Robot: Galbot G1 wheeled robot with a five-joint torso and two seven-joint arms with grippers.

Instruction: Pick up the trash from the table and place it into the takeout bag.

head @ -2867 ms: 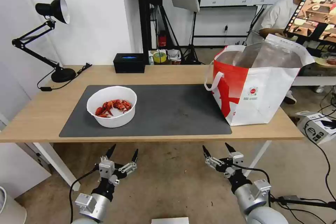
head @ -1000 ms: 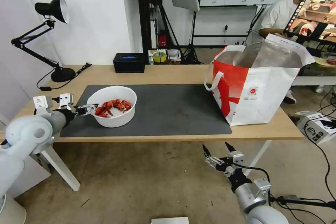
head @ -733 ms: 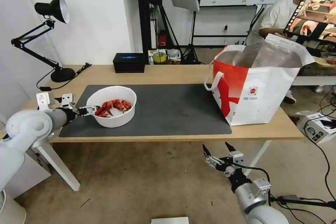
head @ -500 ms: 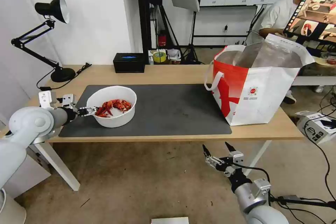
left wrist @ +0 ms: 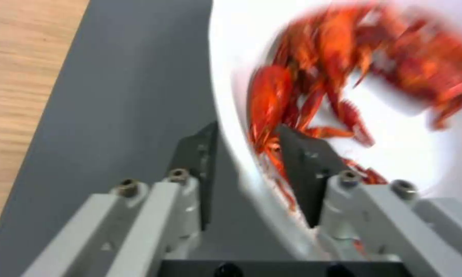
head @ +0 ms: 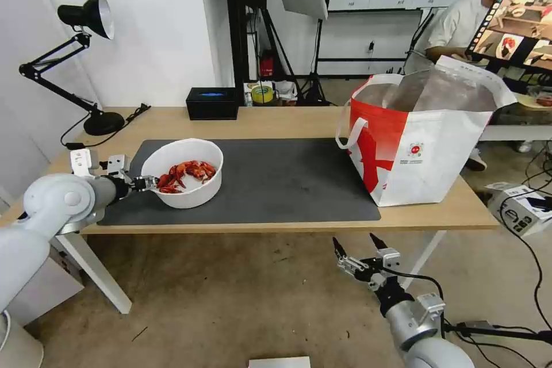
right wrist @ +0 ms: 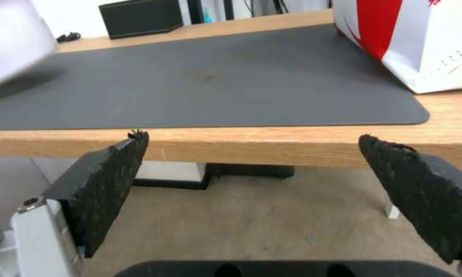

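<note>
The trash in view is a white round bowl (head: 187,187) of red crayfish shells (head: 185,173), over the left part of the dark grey mat (head: 287,178) on the light-wood table (head: 276,121). My left gripper (head: 146,183) is closing on the bowl's left rim. In the left wrist view one finger (left wrist: 197,165) is outside the bowl (left wrist: 241,96) wall and the other is inside beside the shells (left wrist: 344,69). The red and white takeout bag (head: 425,144) stands open at the table's right end. My right gripper (head: 355,241) hangs open in front of the table's front edge.
A black desk lamp (head: 86,17) stands at the back left corner and a black rectangular box (head: 211,103) at the back edge. The right wrist view shows the mat (right wrist: 215,77) and the bag's lower corner (right wrist: 421,38). A cardboard box (head: 520,207) lies on the floor at right.
My left arm came from in front of the table to the bowl's left side and is closing on its rim. The bowl has lifted slightly. The right arm has not moved.
</note>
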